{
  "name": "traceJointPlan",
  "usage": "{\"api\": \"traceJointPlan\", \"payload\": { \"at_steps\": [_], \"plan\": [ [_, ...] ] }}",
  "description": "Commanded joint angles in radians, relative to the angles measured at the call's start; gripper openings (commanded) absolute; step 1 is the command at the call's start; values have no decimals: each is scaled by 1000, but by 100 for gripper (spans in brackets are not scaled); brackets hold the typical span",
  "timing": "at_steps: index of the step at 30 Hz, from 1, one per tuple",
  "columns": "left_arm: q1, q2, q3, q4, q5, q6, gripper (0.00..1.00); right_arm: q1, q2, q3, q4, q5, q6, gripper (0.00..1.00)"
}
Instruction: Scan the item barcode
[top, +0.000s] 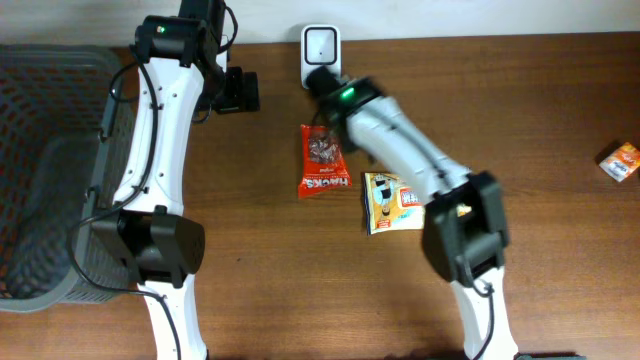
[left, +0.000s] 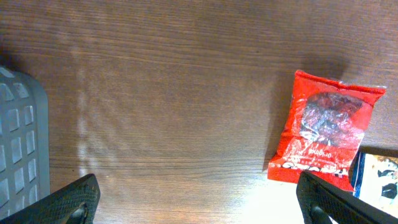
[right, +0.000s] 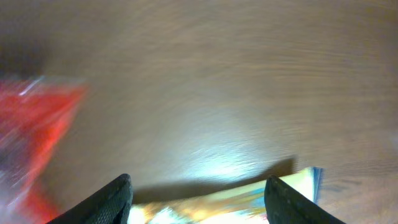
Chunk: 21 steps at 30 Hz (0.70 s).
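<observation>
Two grippers (left: 196, 190) (right: 199, 190), three packets (top: 323, 160) (top: 393, 202) (top: 620, 160) (one apart)

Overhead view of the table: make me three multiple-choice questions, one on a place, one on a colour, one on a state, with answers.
1. Where does the red plastic snack packet lie?
A. On the brown wooden table, beside the yellow snack packet.
B. On top of the yellow packet.
C. Inside a drawer.

2. What colour is the small rectangular box near the table's right edge?
A. Blue.
B. Orange.
C. Green.

3. How is the left gripper?
A. Shut on the red packet.
B. Shut on nothing.
C. Open, nothing between its fingers.

Answers: 1 A, it lies flat on the wood beside the yellow packet. 2 B, its faces show orange. 3 C, its fingers stand wide apart over bare wood.
</observation>
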Motion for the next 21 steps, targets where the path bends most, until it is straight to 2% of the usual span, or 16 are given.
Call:
{"api": "traceJointPlan", "payload": {
  "at_steps": [1,3,6,9,10,11,12,14,15,16,17,19,20,21],
  "plan": [
    [6,-6,1,-1,-6,-3,99,-180,-97,101,-98,-196,34,98],
    [6,-6,1,-1,-6,-3,99,-354,-106,111,-173,-230,34,99],
    [6,-6,1,20,10,-6,99,-534,-104,110,-225,-229,34,99],
    [5,-6,1,23,279,3,99,-665,-104,110,-224,-229,34,99],
    [-2,-3,1,26,388,69,99,-693,-104,110,-224,-229,34,99],
    [-32,4,-21,3,431,109,99,-727,-104,110,-224,-229,34,99],
    [-59,5,-79,4,412,134,99,-748,-104,110,-224,-229,34,99],
    [-79,5,-262,47,414,133,100,-759,-104,110,-224,-229,34,99],
    [-79,5,-382,144,509,181,100,-760,-104,110,-224,-229,34,99],
    [-79,5,-496,277,669,303,100,-760,-104,110,-224,-229,34,99],
    [-79,5,-568,370,740,323,99,-759,-104,110,-224,-229,34,99],
    [-88,5,-676,512,760,320,93,-759,-104,110,-224,-229,34,99],
    [-99,6,-720,583,755,320,87,-759,-104,110,-224,-229,34,99],
    [-114,6,-768,679,719,294,86,-759,-104,110,-224,-229,34,99]
  ]
}}
